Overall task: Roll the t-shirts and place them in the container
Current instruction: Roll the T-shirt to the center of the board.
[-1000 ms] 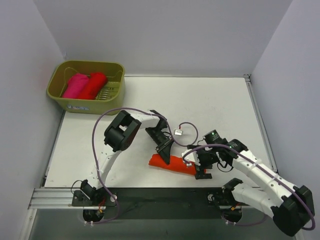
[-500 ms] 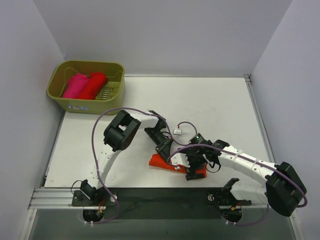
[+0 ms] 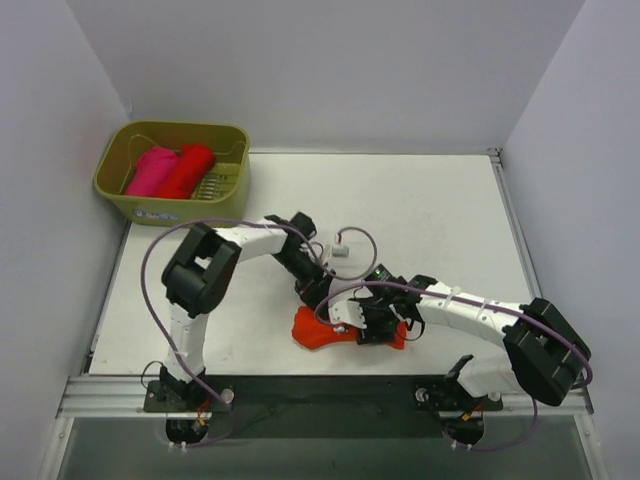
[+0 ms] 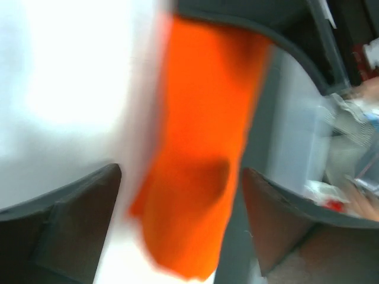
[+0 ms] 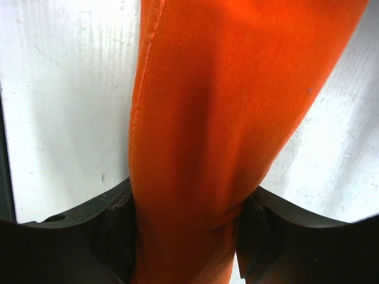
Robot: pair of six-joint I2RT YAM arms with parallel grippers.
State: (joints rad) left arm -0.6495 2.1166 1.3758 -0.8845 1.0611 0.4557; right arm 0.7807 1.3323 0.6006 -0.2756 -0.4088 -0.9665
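Observation:
The orange t-shirt lies rolled on the white table near the front edge. My right gripper sits over the roll's right half and is shut on it; in the right wrist view both fingers press into the orange t-shirt at my right gripper. My left gripper hangs just behind the roll's left end, open. The blurred left wrist view shows the orange t-shirt between the wide-apart fingers of my left gripper, neither one touching it. A red t-shirt and a pink t-shirt lie rolled in the basket.
The olive-green basket stands at the back left corner against the wall. A purple cable with a small white plug loops over the table just behind both grippers. A dark rail runs along the table's near edge.
My left gripper has opened, let go of the orange roll and drawn back. My right gripper has moved left onto the roll and closed on it.

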